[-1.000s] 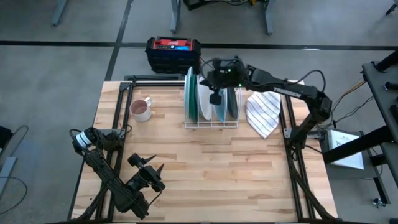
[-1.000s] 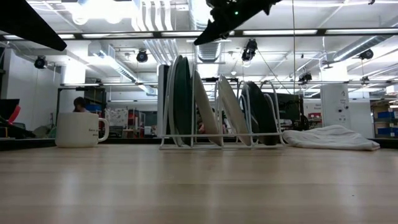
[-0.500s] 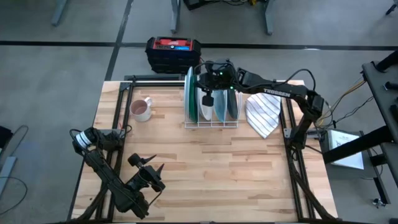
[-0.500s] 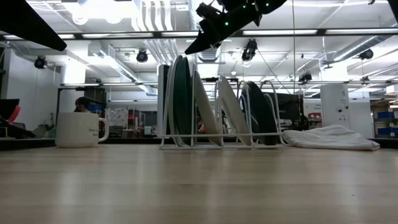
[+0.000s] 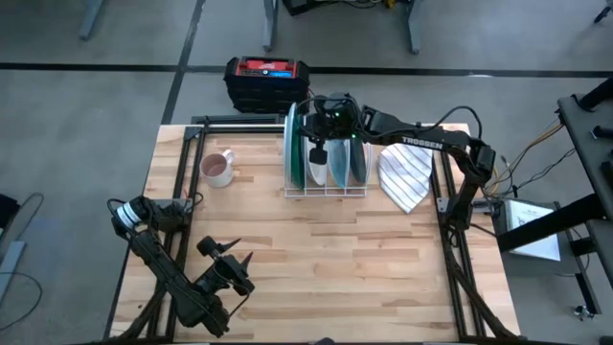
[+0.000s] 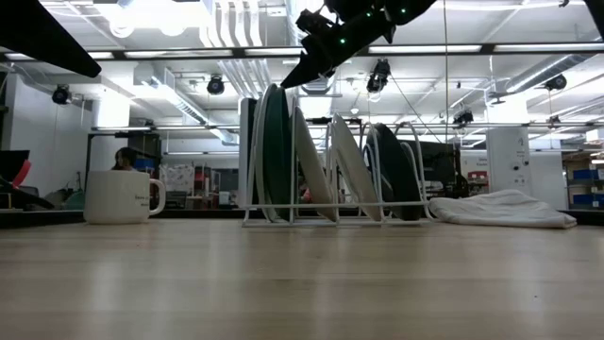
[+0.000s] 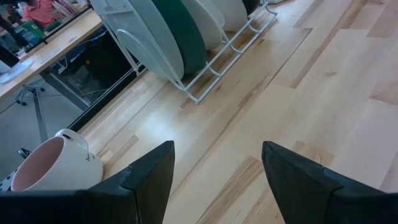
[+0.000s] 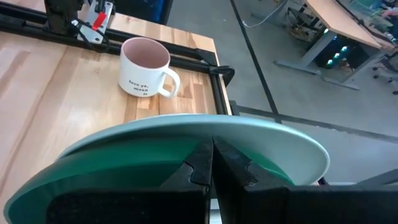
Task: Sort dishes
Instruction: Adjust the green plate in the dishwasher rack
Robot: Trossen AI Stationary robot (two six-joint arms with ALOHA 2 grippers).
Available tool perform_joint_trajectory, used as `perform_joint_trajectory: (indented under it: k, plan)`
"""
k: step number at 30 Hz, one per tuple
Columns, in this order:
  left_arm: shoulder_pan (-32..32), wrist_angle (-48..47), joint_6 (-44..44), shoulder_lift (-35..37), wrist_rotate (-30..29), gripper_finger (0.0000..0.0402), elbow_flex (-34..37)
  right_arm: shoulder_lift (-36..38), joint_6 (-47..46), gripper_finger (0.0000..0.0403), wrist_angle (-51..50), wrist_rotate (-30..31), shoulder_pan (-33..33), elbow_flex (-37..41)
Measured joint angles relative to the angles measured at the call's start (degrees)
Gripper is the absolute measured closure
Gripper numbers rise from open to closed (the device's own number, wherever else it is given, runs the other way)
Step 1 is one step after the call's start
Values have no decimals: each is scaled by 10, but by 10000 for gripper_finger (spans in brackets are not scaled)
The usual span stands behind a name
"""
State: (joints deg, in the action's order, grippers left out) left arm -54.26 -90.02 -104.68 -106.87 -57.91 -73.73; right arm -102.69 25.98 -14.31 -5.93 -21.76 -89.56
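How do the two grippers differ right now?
The left gripper is open, low over bare table at the near side; the right gripper is shut, raised above the dishes standing in the rack. Both are dark, two-fingered, and holding nothing.

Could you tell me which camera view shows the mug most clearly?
The right wrist view: the mug stands whole on the table, pink inside, handle and dark lettering visible. The left wrist view catches it partly, at the picture's edge; the high view shows it small from above; the low view shows only its side.
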Motion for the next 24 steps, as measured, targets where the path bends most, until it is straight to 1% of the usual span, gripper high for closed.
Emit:
perform_joint_trajectory:
  k: [5, 12, 24]
  plan:
    - [0, 0, 0, 0, 0, 169, 0, 0, 0, 403, -8, 1, 0, 0]
    - [0, 0, 0, 0, 0, 169, 0, 3, 10, 403, -32, 50, 0, -1]
    - [0, 0, 0, 0, 0, 169, 0, 20, -4, 403, -61, 52, 1, -1]
